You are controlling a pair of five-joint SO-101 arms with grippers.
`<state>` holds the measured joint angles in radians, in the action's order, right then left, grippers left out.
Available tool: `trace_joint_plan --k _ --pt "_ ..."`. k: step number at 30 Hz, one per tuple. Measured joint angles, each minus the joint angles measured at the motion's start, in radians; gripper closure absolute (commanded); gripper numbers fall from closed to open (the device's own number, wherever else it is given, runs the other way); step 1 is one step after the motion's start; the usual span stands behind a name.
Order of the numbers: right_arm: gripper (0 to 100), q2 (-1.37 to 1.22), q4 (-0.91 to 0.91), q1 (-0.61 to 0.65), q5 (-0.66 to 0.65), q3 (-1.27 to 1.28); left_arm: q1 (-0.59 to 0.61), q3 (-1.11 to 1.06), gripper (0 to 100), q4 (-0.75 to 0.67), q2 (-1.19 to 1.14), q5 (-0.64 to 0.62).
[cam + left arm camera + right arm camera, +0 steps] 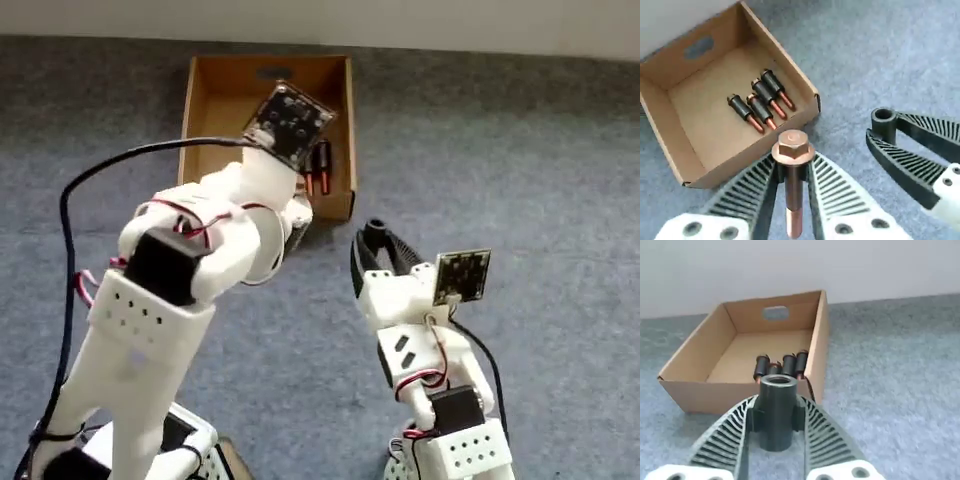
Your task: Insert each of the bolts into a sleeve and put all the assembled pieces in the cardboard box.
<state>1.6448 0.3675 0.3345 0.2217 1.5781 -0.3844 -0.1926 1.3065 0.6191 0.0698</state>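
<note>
The left gripper (792, 167) is closed on a copper bolt (794, 195). It pinches the shank just under the hex head, so the head stands clear of the fingertips and the rest of the shank hangs down below the fingers, crosswise to them. A grip that high likely keeps the bolt's tip clear of the fingers, which makes it easier to aim. This gripper hangs just outside the near wall of the cardboard box (670, 125), above the grey table covering (880, 45). Close beside it, off the box's near corner, the right gripper (777, 405) is clamped across the barrel of a black sleeve (776, 417). The sleeve's open bore sits past the fingertips, so nothing blocks the mouth where a bolt would enter. In the left wrist view the bolt and sleeve are near each other but apart and not lined up, so I judge the insertion has not yet begun. Inside the box, four assembled pieces (762, 100) lie side by side on the floor near that same corner, beside the side wall nearer the right gripper. Their copper tips point toward the near wall, and the rest of the floor is open for the next drop. Both grippers wait right beside the box, which should keep the final carry short.
</note>
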Motion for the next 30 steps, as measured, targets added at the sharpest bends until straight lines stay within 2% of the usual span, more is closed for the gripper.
trace_joint_plan --k 4,7,14,18,30 --pt "99.2 0.000 -0.120 0.011 0.000 0.000 0.000 0.000 99 -0.052 0.058 -0.176" --pt "99.2 0.000 -0.176 0.011 -0.028 0.000 -0.006 0.000 99 -0.107 0.114 -0.230" --pt "99.2 0.000 -0.307 0.014 -0.221 0.000 -0.150 -0.003 99 -0.201 0.203 -0.241" --pt "99.2 0.000 -0.344 0.034 -0.239 0.000 -0.207 -0.005 99 -0.264 0.196 -0.241" --pt "99.2 0.000 -0.370 0.081 -0.242 0.034 -0.213 -0.006 99 -0.431 0.184 -0.242"
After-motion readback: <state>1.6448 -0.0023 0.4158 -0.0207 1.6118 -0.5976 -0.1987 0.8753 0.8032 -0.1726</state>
